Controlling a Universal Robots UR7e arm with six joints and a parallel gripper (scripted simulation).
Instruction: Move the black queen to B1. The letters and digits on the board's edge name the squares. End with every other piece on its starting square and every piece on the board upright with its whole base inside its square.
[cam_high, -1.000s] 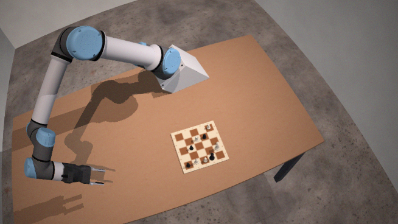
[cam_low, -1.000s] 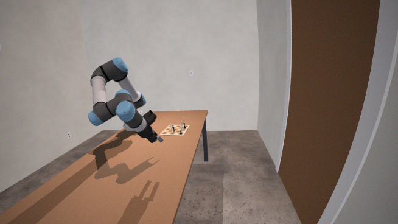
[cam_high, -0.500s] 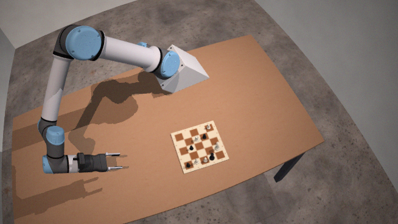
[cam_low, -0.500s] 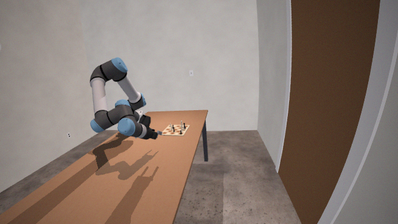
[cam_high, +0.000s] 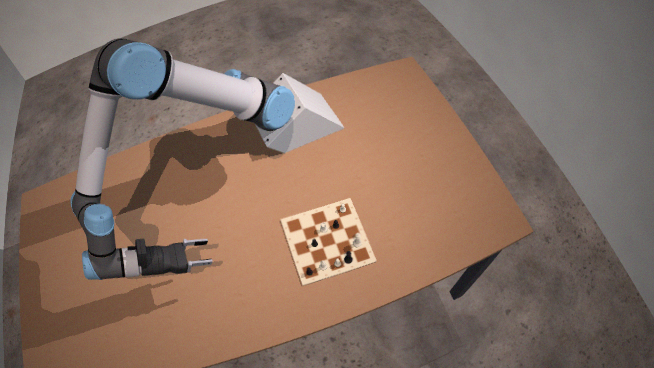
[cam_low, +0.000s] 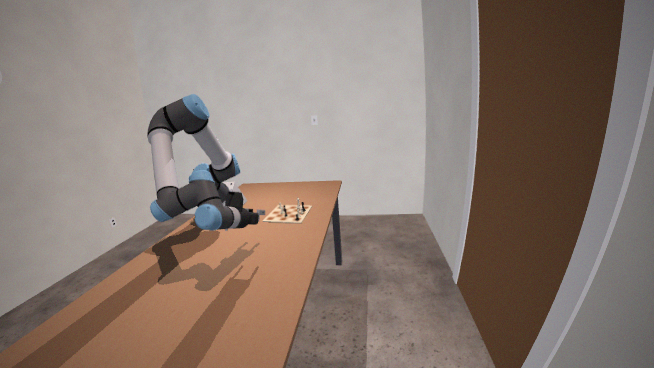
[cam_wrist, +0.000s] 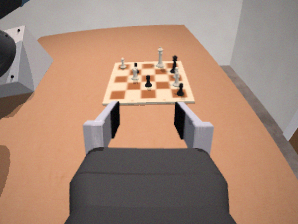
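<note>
A small chessboard (cam_high: 293, 249) (cam_low: 272, 218) (cam_wrist: 123, 94) lies on the right part of the brown table (cam_high: 425, 150). Several black and white pieces stand on it, all upright. The black queen (cam_high: 348, 257) (cam_wrist: 174, 64), the tallest black piece, stands near the board's front right corner in the top view. The letters and digits on the board's edge are too small to read. My gripper (cam_high: 207, 251) (cam_low: 257, 214) (cam_wrist: 147, 113) is open and empty. It lies level, low over the table, well to the left of the board, with its fingers pointing at it.
The arm's grey wedge-shaped base block (cam_high: 310, 117) (cam_wrist: 20, 63) stands at the back of the table. The table's front edge runs close below the board in the top view. A dark table leg (cam_high: 472, 275) shows at the right.
</note>
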